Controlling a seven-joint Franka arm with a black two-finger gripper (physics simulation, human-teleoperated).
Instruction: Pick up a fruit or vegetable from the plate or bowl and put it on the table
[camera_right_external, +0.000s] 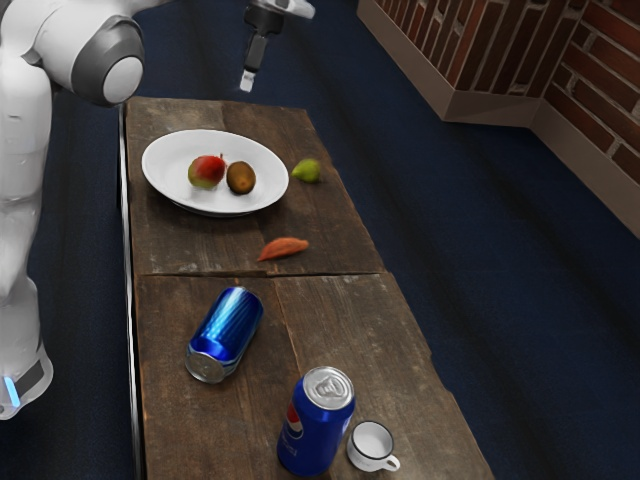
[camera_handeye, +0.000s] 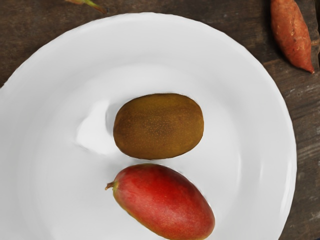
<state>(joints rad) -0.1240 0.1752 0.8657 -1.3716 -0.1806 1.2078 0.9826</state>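
White plate: near the tabletop's far edge; inside are kiwi and mango.
Gripper: above the plate; spread or pressed together, I cannot tell.
Pear: beside the plate.

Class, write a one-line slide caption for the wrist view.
A brown kiwi and a red mango share a white plate, with a sweet potato beside it.

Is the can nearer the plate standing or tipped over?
Tipped over: the blue can lies with its long side along the table.
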